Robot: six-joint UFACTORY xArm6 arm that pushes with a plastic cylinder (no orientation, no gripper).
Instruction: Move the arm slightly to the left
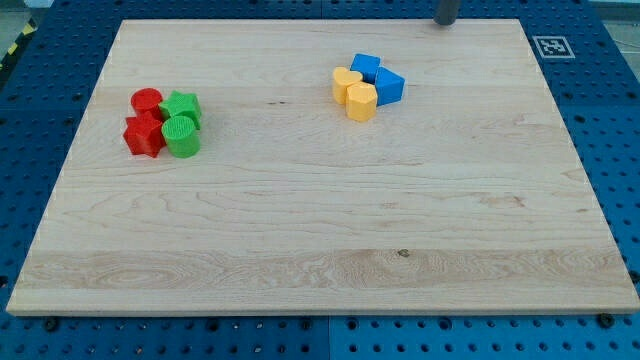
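Note:
My tip point(445, 22) shows at the view's top edge, right of centre, at the far rim of the wooden board point(320, 240). It touches no block. Below and left of it sits a cluster: two blue blocks point(366, 67) point(389, 87) and two yellow blocks point(346, 83) point(361, 102), packed together. At the view's left is a second cluster: a red cylinder point(147, 101), a red star-like block point(144, 135), a green star-like block point(183, 106) and a green cylinder point(182, 136), all touching.
The board lies on a blue perforated table point(600, 120). A black-and-white marker tag point(552, 46) sits off the board's top right corner.

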